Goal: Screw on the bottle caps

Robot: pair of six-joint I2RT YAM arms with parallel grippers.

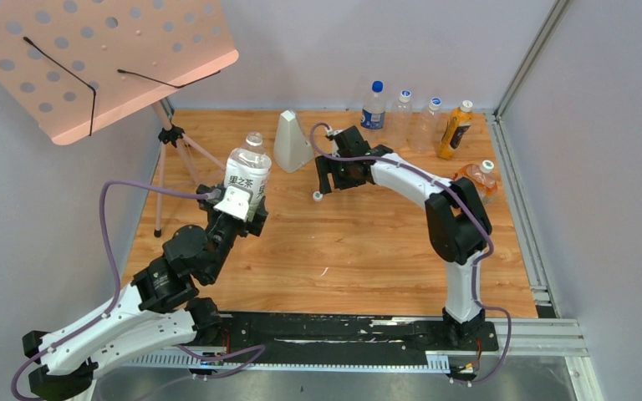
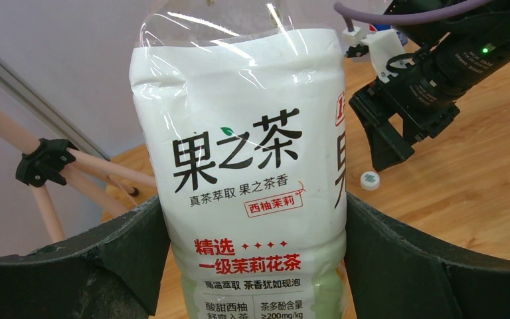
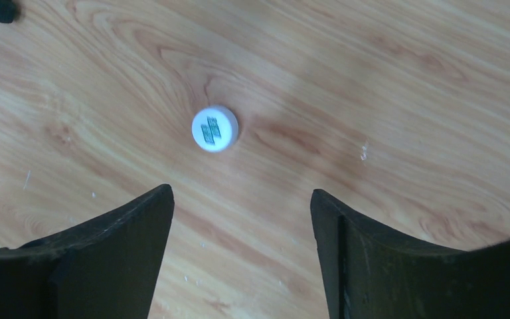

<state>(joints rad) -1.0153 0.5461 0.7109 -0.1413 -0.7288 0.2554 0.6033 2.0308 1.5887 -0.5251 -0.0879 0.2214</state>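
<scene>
My left gripper [image 1: 247, 207] is shut on the larger clear bottle [image 1: 248, 174] and holds it upright above the table's left side. In the left wrist view the bottle's white-and-green label [image 2: 252, 166] fills the gap between the fingers [image 2: 133, 252]; its neck is cut off at the top. A small white cap [image 1: 318, 197] lies on the wood, also in the left wrist view [image 2: 370, 180]. My right gripper [image 1: 328, 182] hovers open just above it. In the right wrist view the cap [image 3: 214, 128] lies ahead of the open gripper [image 3: 240, 193]. The smaller orange-labelled bottle [image 1: 476, 178] stands at the right.
At the back stand a blue-labelled bottle [image 1: 374, 107], two clear bottles [image 1: 401, 113], an orange juice bottle [image 1: 455, 129] and a white cone-shaped object [image 1: 291, 142]. A pink perforated stand [image 1: 92, 58] on a tripod [image 1: 171, 159] overhangs the left. Metal rails [image 1: 522, 209] border the right edge.
</scene>
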